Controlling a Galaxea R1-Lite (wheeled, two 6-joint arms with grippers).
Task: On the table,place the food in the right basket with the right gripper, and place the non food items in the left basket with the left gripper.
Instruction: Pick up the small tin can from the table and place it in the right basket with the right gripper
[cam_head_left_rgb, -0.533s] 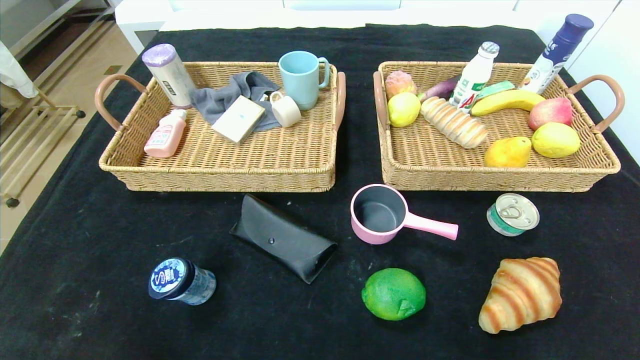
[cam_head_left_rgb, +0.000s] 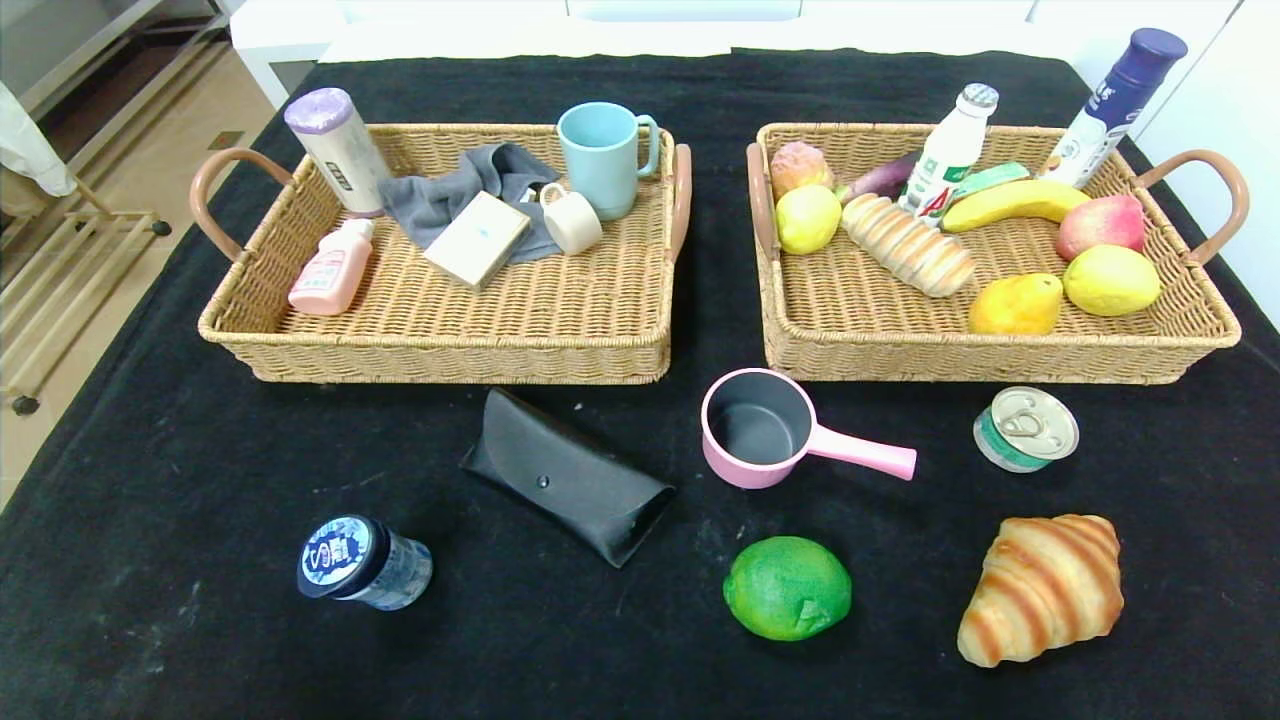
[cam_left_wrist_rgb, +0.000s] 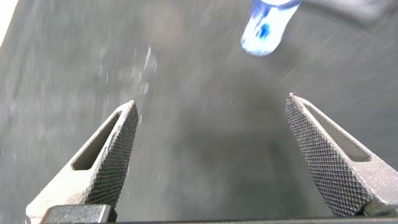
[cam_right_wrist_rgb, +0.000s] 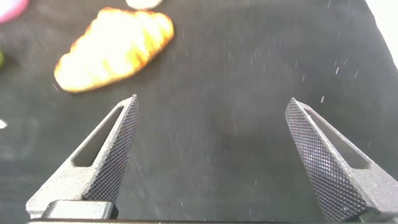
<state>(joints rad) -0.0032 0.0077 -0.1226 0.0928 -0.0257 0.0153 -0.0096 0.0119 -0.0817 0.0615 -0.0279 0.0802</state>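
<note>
On the black cloth in front of the baskets lie a blue-capped jar (cam_head_left_rgb: 363, 563), a black glasses case (cam_head_left_rgb: 566, 477), a pink saucepan (cam_head_left_rgb: 768, 428), a green lime (cam_head_left_rgb: 787, 587), a croissant (cam_head_left_rgb: 1043, 588) and a tin can (cam_head_left_rgb: 1026, 428). The left basket (cam_head_left_rgb: 440, 330) holds non-food items; the right basket (cam_head_left_rgb: 990, 345) holds fruit, bread and bottles. Neither arm shows in the head view. My left gripper (cam_left_wrist_rgb: 211, 106) is open over bare cloth, with the jar (cam_left_wrist_rgb: 266, 26) beyond it. My right gripper (cam_right_wrist_rgb: 212, 106) is open over bare cloth, the croissant (cam_right_wrist_rgb: 115, 48) beyond it.
A teal mug (cam_head_left_rgb: 603, 155), a grey cloth (cam_head_left_rgb: 450, 195) and a pink bottle (cam_head_left_rgb: 333, 268) lie in the left basket. A banana (cam_head_left_rgb: 1015, 200) and a bread loaf (cam_head_left_rgb: 908, 245) lie in the right one. A metal rack (cam_head_left_rgb: 60, 250) stands off the table's left edge.
</note>
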